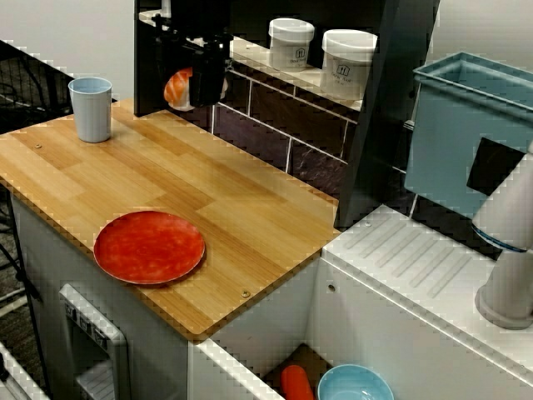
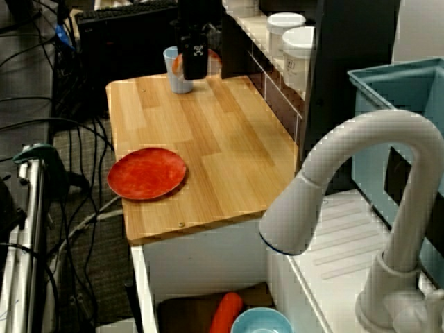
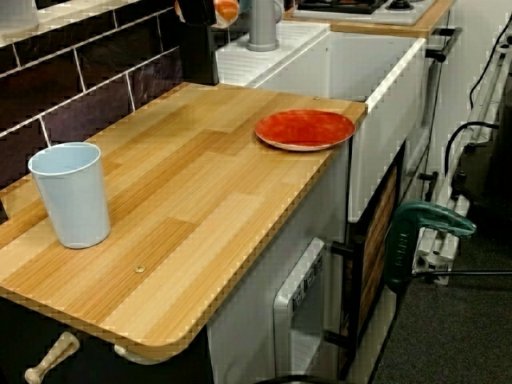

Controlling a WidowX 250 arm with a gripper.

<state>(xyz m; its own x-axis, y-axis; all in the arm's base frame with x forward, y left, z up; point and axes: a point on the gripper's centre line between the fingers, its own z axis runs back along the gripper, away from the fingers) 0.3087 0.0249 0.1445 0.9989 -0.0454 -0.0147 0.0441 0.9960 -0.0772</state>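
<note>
First, from above, your gripper (image 1: 191, 90) hangs over the back of the counter (image 1: 208, 192), fingers closed on an orange toy (image 1: 176, 88), cup (image 1: 91, 108) nearby, plate (image 1: 149, 247) well apart. From the side, toy (image 2: 178, 64) and gripper (image 2: 194, 66) overlap the cup (image 2: 179, 83). From the cup end, the toy (image 3: 227, 8) shows raised at the top edge.

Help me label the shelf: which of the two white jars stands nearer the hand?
The left jar in the front view, closest to the hand gripping an orange-and-white piece; the right jar stands by the dark post, farther away.
</note>
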